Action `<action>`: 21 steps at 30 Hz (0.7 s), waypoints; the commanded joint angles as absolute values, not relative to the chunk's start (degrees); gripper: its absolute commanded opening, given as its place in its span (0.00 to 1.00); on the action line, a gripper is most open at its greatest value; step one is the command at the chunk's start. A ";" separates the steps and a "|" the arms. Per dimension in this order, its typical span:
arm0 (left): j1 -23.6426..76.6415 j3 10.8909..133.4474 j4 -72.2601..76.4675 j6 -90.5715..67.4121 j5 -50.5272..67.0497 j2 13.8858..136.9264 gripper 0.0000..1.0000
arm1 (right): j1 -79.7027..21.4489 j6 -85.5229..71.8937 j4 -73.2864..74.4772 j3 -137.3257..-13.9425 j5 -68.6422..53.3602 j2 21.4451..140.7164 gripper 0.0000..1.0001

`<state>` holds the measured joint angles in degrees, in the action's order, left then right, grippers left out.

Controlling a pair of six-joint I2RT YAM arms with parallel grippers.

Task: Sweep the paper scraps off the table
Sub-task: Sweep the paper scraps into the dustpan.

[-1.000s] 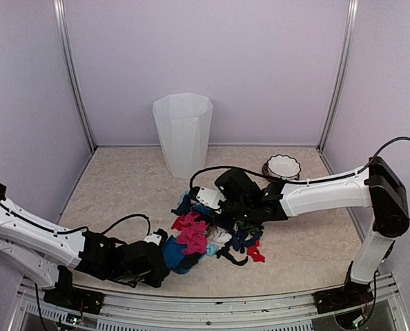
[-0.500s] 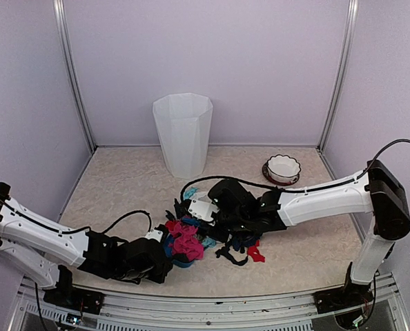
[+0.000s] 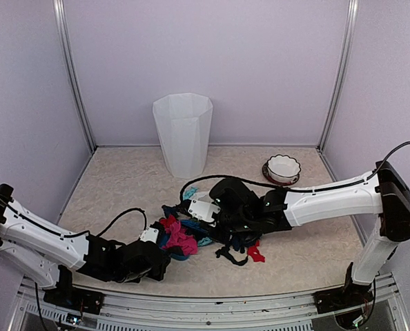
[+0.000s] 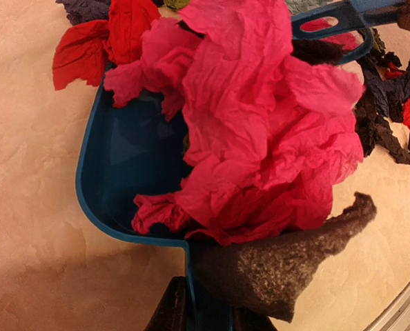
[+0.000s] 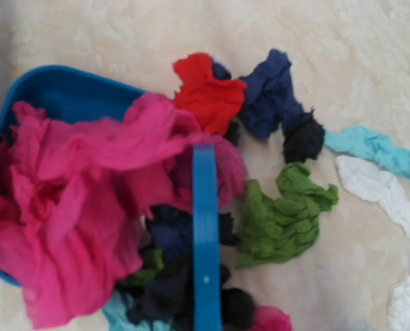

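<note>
While the left claw (image 4: 208, 314) pinches the dustpan (image 4: 122, 162) to steady it on the table (image 4: 32, 262), the right claw (image 3: 194, 214) (fingers hidden, seemingly clamped on the brush (image 5: 205, 227)) crowds paper scraps (image 4: 260, 124) into it, leaving others loose just right.

The top external camera looks down from above and behind the arm bases, over the whole surface (image 3: 122, 186) around the blue dustpan (image 4: 122, 165). The left wrist camera peers closely into the dustpan from its handle end; the right looks straight down over its rim. All share its pink paper scraps (image 3: 177, 234).
</note>
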<state>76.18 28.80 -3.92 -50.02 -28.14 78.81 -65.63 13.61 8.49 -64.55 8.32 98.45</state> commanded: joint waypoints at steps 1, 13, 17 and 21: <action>75.73 27.46 -0.86 -48.63 -31.99 79.47 0.00 | -66.46 12.91 9.06 -64.52 9.18 95.63 0.00; 78.43 25.63 5.60 -46.36 -37.84 80.97 0.00 | -66.31 11.48 5.82 -63.48 23.22 92.55 0.00; 78.87 25.41 7.64 -45.67 -38.74 81.35 0.00 | -65.75 10.37 4.45 -61.32 26.39 89.11 0.00; 79.01 25.39 9.69 -44.49 -39.33 82.14 0.00 | -64.99 8.57 3.01 -58.38 29.67 85.12 0.00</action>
<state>78.56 25.93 5.91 -46.50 -36.95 81.08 -65.54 11.14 6.04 -60.95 24.23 89.65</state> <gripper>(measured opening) 0.165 0.044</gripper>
